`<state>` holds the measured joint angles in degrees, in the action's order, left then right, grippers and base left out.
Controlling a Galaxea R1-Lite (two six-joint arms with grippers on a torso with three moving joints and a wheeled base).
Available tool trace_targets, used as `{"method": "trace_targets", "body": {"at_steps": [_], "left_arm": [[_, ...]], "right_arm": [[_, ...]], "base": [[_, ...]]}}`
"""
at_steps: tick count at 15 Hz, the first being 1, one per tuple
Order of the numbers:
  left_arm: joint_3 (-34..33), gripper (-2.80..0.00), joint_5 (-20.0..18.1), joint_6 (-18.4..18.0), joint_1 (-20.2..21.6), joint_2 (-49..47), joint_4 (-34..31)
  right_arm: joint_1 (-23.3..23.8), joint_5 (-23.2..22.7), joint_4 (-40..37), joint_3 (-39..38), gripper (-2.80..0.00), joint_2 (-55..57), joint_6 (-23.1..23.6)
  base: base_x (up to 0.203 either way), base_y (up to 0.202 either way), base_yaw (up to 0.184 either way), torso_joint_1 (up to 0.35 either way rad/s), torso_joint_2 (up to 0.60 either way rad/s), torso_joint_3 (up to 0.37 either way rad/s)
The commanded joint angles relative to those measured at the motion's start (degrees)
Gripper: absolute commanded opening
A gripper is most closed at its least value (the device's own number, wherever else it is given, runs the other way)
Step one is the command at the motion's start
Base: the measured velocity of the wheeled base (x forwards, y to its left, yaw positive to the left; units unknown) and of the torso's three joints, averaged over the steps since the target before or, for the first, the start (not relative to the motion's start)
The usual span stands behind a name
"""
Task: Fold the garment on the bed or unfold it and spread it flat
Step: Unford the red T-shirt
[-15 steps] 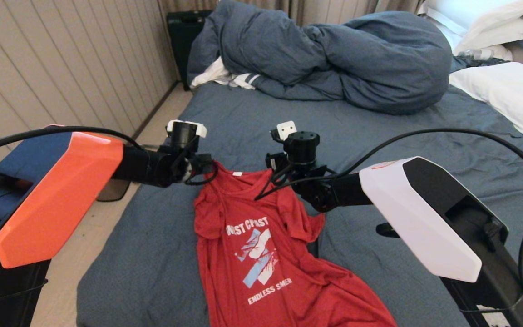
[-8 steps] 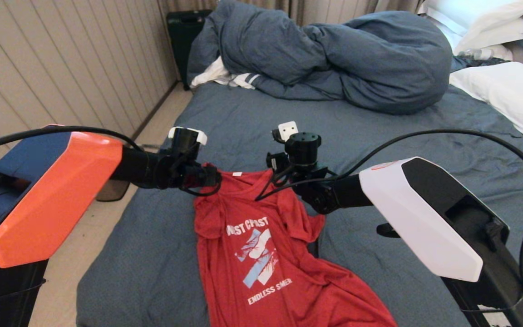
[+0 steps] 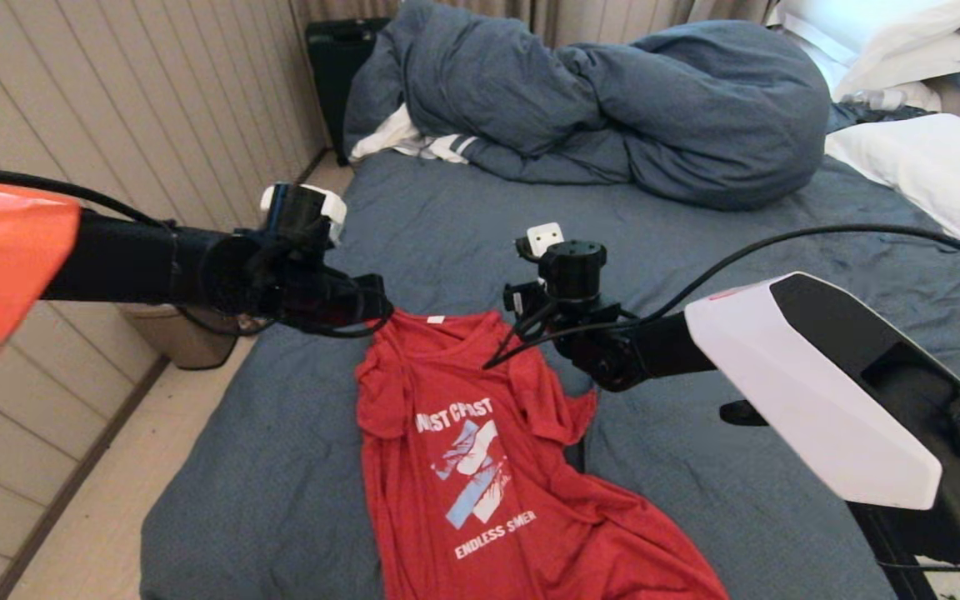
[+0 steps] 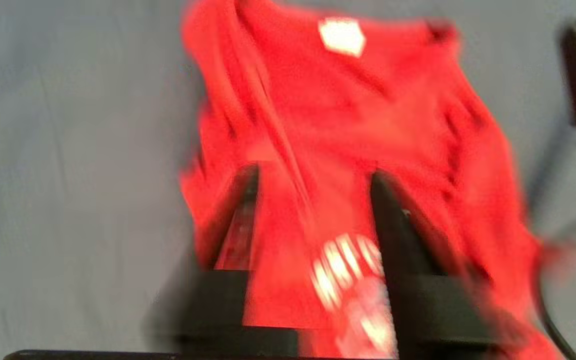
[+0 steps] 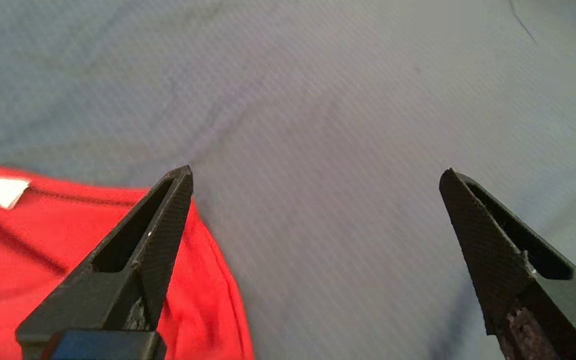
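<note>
Wall (image 3: 113,100): pale panelled wall at the far left; a floor strip runs between it and the bed.
Left gripper (image 4: 313,175): above the collar-side shoulder of the garment, on its left; in the left wrist view the two dark fingers (image 4: 240,220) stand a moderate way apart with red cloth seen between them; I cannot tell if they touch or pinch the cloth, because the view is smeared.
Garment (image 3: 480,467): red T-shirt lying on the bed, front up, collar away from the robot, hem toward it; white label (image 3: 436,319) at the collar; white "WEST COAST" text and a blue-white diagonal graphic on the chest; the right sleeve is bunched and the lower right part is wrinkled, so it is not flat.
Right gripper (image 5: 313,172): just beside the right end of the collar; fingers spread wide, holding nothing; one fingertip over the red edge, the other over bare sheet.
Bed (image 3: 738,275): wrinkled blue-grey sheet; the garment lies on the near middle part.
Duvet (image 3: 613,108): bunched at the far side; white striped cloth (image 3: 413,142) under its left end.
Pillows (image 3: 930,175): white, at the far right.
</note>
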<state>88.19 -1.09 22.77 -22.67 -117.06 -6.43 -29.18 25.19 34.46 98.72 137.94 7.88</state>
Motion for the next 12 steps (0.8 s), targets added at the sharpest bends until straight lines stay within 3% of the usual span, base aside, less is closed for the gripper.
{"method": "trace_targets", "body": {"at_steps": [1, 3, 5, 6, 8, 12], "left_arm": [[-4.2, -2.8, -0.8, 1.4, -0.3, 6.7, -0.8], [-16.9, -2.8, -3.6, 2.0, -0.4, 11.3, 1.1], [-28.1, -2.8, -7.7, 4.6, -0.6, 15.8, 7.8], [-30.4, -2.8, -9.0, 6.1, -0.7, 17.5, 10.4], [-32.0, -2.8, -10.2, 8.3, -0.8, 17.3, 12.1], [-34.8, -2.8, -10.4, 8.3, -0.7, 16.7, 12.9]], "right_arm": [[0.1, 0.0, -1.0, -3.2, 0.0, -4.0, -0.6], [0.1, -0.4, -7.5, -6.9, 0.0, -9.1, -5.0], [-0.1, -4.8, -24.8, -8.2, 0.0, -13.2, -13.7], [-0.3, -8.1, -31.1, -8.4, 0.0, -15.1, -17.8], [-0.9, -12.3, -39.0, -9.1, 0.0, -17.5, -21.4], [-4.2, -12.4, -45.8, -11.1, 0.0, -19.4, -21.2]], "base": [[0.0, 0.0, 0.0, 0.0, 0.0, 0.0], [0.0, 0.0, 0.0, 0.0, 0.0, 0.0], [0.0, 0.0, 0.0, 0.0, 0.0, 0.0], [0.0, 0.0, 0.0, 0.0, 0.0, 0.0], [0.0, 0.0, 0.0, 0.0, 0.0, 0.0], [0.0, 0.0, 0.0, 0.0, 0.0, 0.0]]}}
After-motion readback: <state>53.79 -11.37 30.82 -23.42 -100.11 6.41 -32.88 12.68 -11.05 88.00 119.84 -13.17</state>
